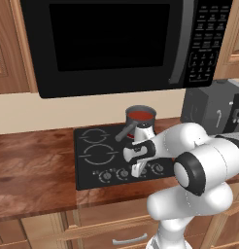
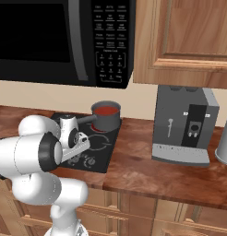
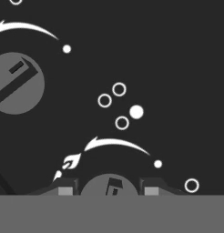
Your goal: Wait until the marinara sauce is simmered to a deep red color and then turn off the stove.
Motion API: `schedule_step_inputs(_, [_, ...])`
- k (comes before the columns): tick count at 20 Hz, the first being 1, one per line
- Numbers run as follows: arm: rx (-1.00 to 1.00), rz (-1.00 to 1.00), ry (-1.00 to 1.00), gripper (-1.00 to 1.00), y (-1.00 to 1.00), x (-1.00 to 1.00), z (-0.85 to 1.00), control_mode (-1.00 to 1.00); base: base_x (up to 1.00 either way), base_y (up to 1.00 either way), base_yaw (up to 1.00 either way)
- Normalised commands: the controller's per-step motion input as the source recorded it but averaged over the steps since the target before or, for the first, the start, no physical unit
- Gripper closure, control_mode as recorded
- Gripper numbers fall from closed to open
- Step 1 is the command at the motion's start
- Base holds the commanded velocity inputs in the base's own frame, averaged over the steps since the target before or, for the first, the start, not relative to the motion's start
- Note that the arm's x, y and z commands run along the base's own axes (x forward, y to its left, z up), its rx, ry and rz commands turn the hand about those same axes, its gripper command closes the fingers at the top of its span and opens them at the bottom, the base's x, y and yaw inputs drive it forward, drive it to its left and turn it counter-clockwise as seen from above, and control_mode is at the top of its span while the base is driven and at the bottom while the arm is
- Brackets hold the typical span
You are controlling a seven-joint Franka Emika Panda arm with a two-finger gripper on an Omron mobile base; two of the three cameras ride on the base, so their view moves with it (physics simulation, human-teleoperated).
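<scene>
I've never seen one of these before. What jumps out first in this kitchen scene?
The bulky white arm reaches down over the black stove, its tool astride a round knob in the front row. Behind it a dark saucepan of red marinara sauce sits on a back burner, beneath a big black microwave.

The stove (image 1: 92, 160) is set into the counter (image 1: 34, 170), directly below the microwave (image 1: 121, 44). The saucepan (image 1: 141, 121) stands on the stove's back right burner, its handle reaching toward the stove's middle, and the marinara sauce (image 1: 141, 115) lies inside it. A row of knobs (image 1: 122, 173) runs along the stove's front edge. The gripper (image 3: 104, 189) hangs over that row, one knob (image 3: 110, 185) between its fingertips and another knob (image 3: 16, 83) off to the side. The coffee machine (image 2: 184, 124) stands on the counter to the right of the stove, well apart from the saucepan.
</scene>
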Motion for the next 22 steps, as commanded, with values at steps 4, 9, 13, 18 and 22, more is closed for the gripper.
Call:
schedule_step_inputs(4, [0.0, 0.0, 0.0, 1.0, 0.0, 0.0, 0.0, -1.0, 0.0, 0.0, 0.0])
schedule_step_inputs(9, [0.0, 0.0, 0.0, 1.0, 0.0, 0.0, 0.0, -1.0, 0.0, 0.0, 0.0])
schedule_step_inputs(13, [0.0, 0.0, 0.0, 1.0, 0.0, 0.0, 0.0, -1.0, 0.0, 0.0, 0.0])
schedule_step_inputs(18, [0.0, 0.0, 0.0, 1.0, 0.0, 0.0, 0.0, -1.0, 0.0, 0.0, 0.0])
schedule_step_inputs(22, [0.0, 0.0, 0.0, 1.0, 0.0, 0.0, 0.0, -1.0, 0.0, 0.0, 0.0])
